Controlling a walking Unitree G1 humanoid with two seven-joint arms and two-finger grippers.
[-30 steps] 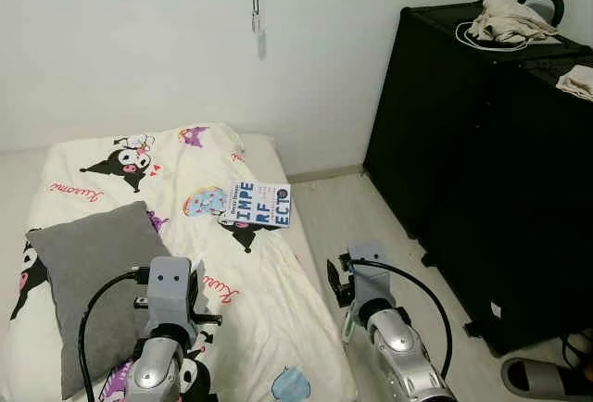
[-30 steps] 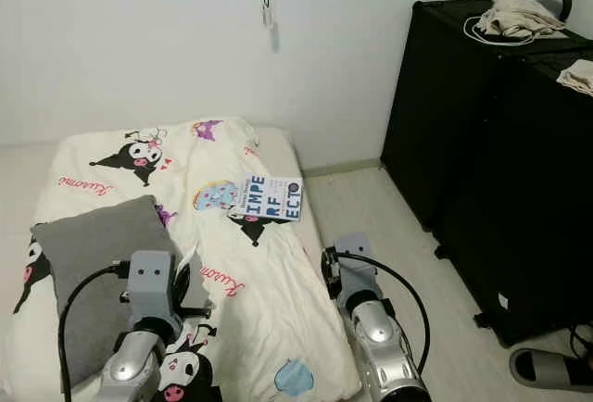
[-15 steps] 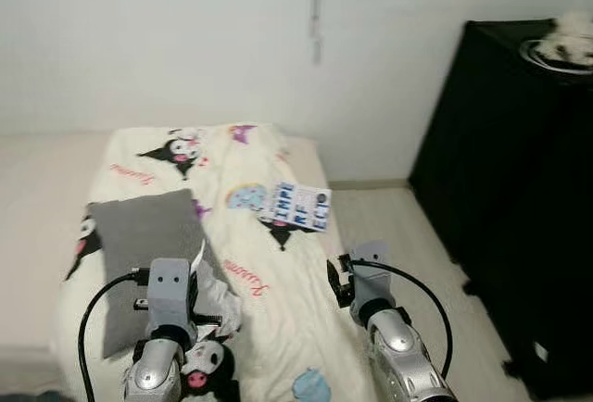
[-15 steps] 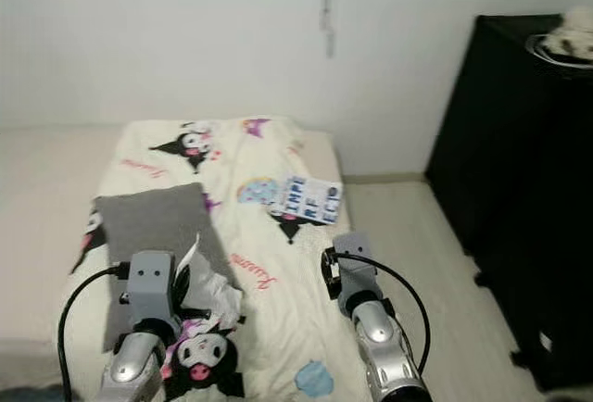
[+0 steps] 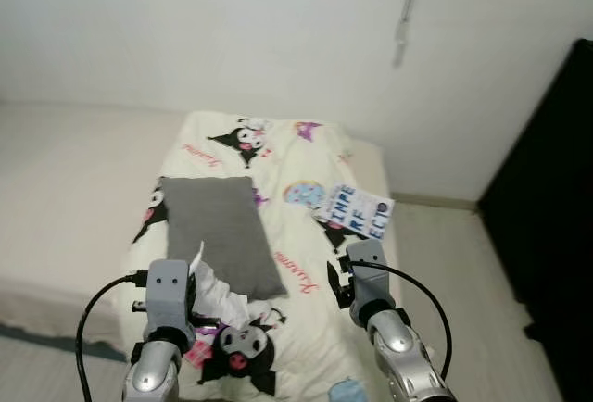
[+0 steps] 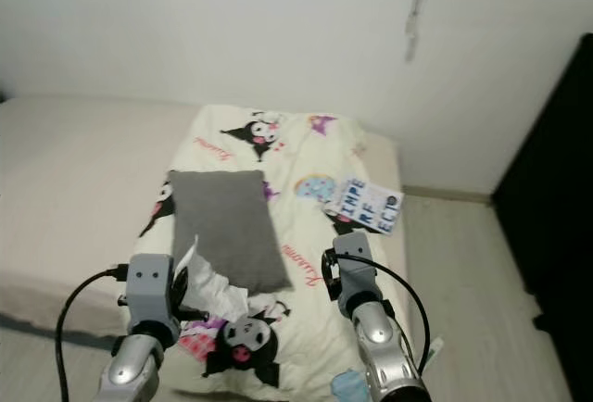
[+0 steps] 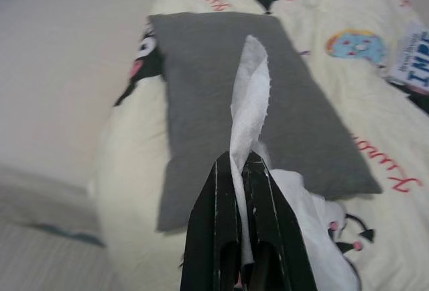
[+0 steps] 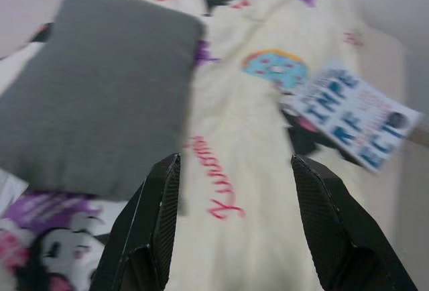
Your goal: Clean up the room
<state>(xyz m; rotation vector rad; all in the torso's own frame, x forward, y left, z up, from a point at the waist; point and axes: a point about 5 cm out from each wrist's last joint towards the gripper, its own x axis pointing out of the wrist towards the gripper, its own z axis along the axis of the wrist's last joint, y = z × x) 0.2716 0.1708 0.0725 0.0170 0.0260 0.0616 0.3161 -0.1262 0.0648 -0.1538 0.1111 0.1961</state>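
The head views take in much of the bed: a cream duvet printed with cartoon figures runs down the middle of the frame, a grey pillow lies on its left half, and a blue-and-white book rests near the duvet's right edge, just right of centre. A black cabinet stands along the right edge of the frame, and a cord hangs on the white wall at upper right.

The left wrist view adds what the head views only hint at: the left gripper has its jaws clenched on a strip of white tissue, which rises twisted from between the black fingers, with more crumpled tissue bunched beside them. In the head views the same tissue shows as a white wad at lower left, over the duvet below the pillow.

The right wrist view, somewhat blurred, shows the right gripper with its jaws spread wide and nothing between them; it seems to hang above the duvet, with the pillow at upper left and the book at upper right of that frame.
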